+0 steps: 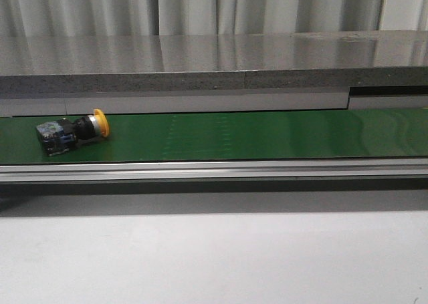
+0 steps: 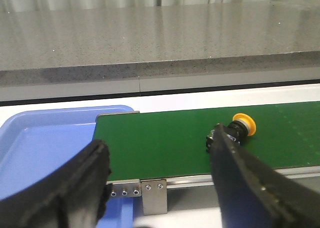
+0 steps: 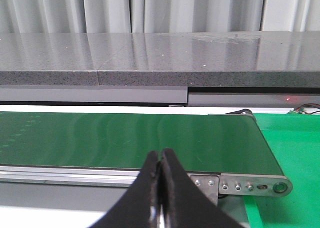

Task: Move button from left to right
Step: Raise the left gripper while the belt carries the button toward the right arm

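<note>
Lying on its side on the green conveyor belt (image 1: pixel 267 133), the button (image 1: pixel 72 131) rests near the left end of the belt, its yellow cap turned toward the right and its black block with blue bits toward the left. From the left gripper (image 2: pixel 160 175) the button is ahead and a little toward one finger, and nothing touches it; the two black fingers (image 2: pixel 75 188) stand wide apart and hold nothing. Just beside this gripper, past the belt's end, sits a blue tray (image 2: pixel 45 138). The right gripper (image 3: pixel 161 188) hangs before the other end of the belt with its fingers pressed together and nothing between them. Beyond that end a green surface (image 3: pixel 295 153) begins. I judge the task is hardly started: the button is not yet gripped, so the grasp, the carrying to the right and the release are all left to do. In the left wrist view one finger covers part of the button's block, so its lower edge is hidden. The front view shows no arm at all, and the inside of the tray is only partly seen.
</note>
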Controlling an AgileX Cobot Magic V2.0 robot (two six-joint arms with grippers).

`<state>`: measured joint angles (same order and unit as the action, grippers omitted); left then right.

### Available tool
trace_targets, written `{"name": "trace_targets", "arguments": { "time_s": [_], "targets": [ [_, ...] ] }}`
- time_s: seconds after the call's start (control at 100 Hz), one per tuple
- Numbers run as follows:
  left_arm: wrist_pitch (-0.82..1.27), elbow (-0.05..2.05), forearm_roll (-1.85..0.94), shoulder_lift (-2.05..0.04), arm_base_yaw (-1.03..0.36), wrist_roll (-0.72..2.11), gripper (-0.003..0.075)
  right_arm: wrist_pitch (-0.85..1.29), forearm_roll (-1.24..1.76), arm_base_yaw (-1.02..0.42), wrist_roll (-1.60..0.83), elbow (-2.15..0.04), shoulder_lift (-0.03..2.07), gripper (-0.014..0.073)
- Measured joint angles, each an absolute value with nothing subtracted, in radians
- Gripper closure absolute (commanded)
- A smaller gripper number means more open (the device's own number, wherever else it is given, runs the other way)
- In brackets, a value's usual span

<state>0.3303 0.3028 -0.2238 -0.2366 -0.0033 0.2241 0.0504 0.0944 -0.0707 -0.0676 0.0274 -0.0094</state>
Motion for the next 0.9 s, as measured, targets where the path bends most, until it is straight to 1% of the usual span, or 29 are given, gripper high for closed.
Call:
{"name": "trace_targets", "arguments": {
  "time_s": [0.08, 0.2, 0.25, 0.9],
  "targets": [
    [0.33, 0.303, -0.224, -0.237, -0.003, 0.224, 0.0517, 0.05, 0.094, -0.071, -0.068, 0.027, -0.009, 0.066],
    [0.33, 0.303, -0.224, -0.237, -0.003, 0.224, 0.0689, 0.05, 0.094, -0.071, -0.068, 0.027, -0.009, 0.066],
    [0.33, 0.303, -0.224, -0.237, -0.003, 0.224, 0.0741, 0.05, 0.094, -0.071, -0.068, 0.027, -0.009, 0.066],
    [0.328, 0.303, -0.225, -0.237, -0.003, 0.225, 0.0741, 0.037, 0.094, -0.071, -0.068, 0.027, -0.009, 0.066]
  ]
}}
